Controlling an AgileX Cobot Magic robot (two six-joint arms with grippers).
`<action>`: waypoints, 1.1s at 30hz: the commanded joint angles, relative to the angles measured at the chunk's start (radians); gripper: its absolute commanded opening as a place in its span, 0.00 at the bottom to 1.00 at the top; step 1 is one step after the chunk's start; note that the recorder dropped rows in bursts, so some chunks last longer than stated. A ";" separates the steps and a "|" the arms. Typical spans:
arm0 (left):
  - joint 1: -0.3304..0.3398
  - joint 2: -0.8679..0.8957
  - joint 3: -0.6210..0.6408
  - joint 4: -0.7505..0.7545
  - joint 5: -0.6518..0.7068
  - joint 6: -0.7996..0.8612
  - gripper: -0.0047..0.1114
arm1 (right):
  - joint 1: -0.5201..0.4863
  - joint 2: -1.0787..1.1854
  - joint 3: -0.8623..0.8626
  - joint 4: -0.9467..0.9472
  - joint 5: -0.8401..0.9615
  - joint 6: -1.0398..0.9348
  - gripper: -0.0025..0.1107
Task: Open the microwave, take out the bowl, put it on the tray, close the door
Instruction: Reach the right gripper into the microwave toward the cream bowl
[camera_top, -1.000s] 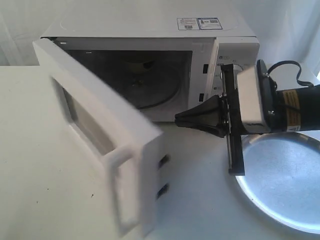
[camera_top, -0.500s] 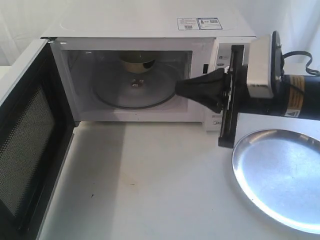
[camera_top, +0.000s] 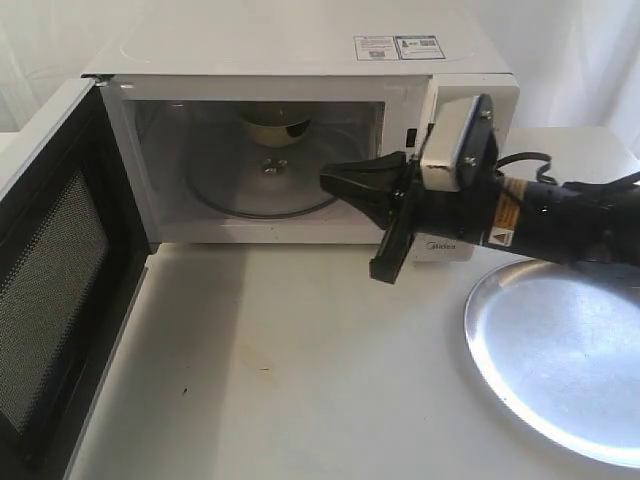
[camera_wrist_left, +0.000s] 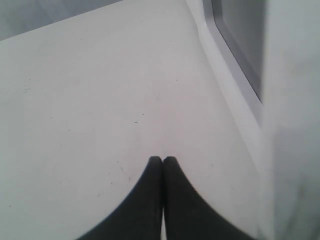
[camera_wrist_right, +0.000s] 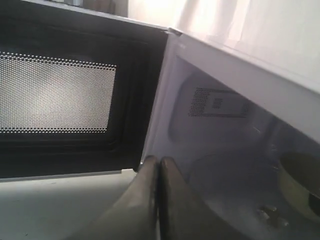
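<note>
Tray (camera_top: 560, 365) shiny metal; door (camera_top: 45, 300) black mesh.

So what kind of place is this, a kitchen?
Probably a robot practice room, not a real kitchen: a microwave and a silver tray sit on a plain white table, with a robot arm above it.

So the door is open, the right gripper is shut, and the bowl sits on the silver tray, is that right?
Not quite: the bowl sits inside the microwave, at the back of the turntable, not on the tray; the exterior view shows it. The door is open and the right gripper shut.
</note>
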 joint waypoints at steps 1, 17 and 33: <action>-0.004 -0.002 -0.004 -0.005 -0.002 -0.005 0.04 | 0.072 0.071 -0.069 0.061 0.035 -0.067 0.02; -0.004 -0.002 -0.004 -0.005 -0.002 -0.005 0.04 | 0.327 0.377 -0.458 0.673 0.465 -0.823 0.07; -0.004 -0.002 -0.004 -0.005 -0.002 -0.005 0.04 | 0.306 0.573 -0.794 0.922 0.568 -0.865 0.47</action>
